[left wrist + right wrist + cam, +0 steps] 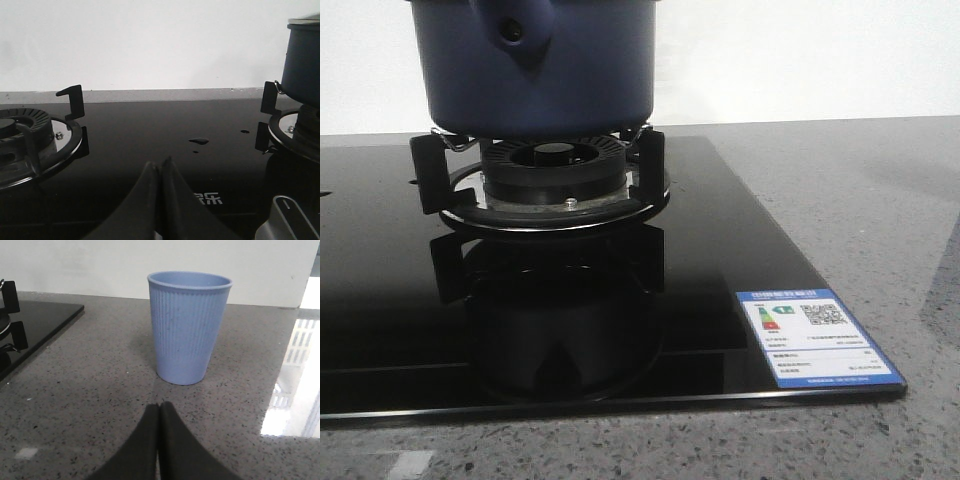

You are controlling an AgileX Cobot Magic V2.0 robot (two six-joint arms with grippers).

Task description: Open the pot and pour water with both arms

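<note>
The dark navy-blue pot [535, 75] stands on the right burner's supports, its teardrop handle mount [517, 33] facing the camera; its top is cut off in the front view. It also shows in the left wrist view [301, 62] with a metal lid rim at its top edge. My left gripper [160, 164] is shut and empty, low over the black cooktop glass between the two burners. My right gripper [160, 406] is shut and empty over the grey counter, a short way in front of a pale blue ribbed cup [188, 326] that stands upright. Neither gripper shows in the front view.
The black glass cooktop [740, 240] carries a blue energy label [815, 336] at its front right corner. The left burner [30, 137] is bare. Small water drops [199, 141] lie on the glass. A silver knob [290, 220] sits near the left gripper. Grey stone counter [90, 385] surrounds the cup.
</note>
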